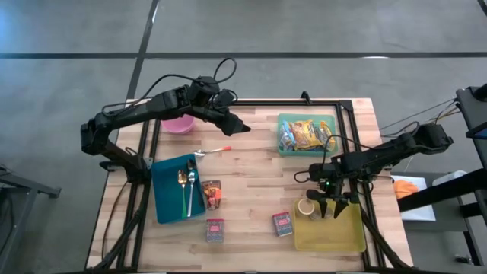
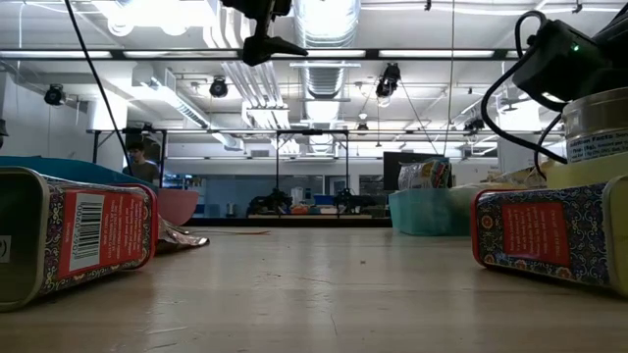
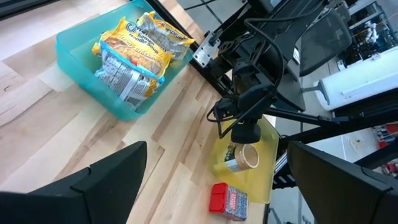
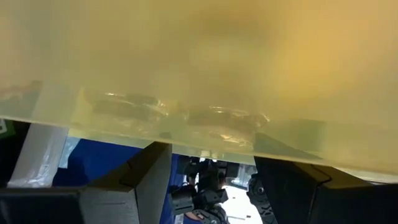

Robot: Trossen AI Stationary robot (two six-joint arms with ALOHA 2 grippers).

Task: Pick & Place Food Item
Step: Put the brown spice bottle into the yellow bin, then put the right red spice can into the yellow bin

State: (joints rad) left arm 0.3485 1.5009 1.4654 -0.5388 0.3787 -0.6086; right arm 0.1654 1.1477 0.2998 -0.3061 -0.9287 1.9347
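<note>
On table, two tins, two bins

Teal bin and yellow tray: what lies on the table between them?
In the high view, only bare wood shows between the teal bin and the yellow tray, with the right end effector hanging above the tray.

High view straight down over the whole wooden table, low view level at tabletop facing the room, left wrist view angled down from farther off onto the yellow tray, which the right wrist view faces close up
</note>
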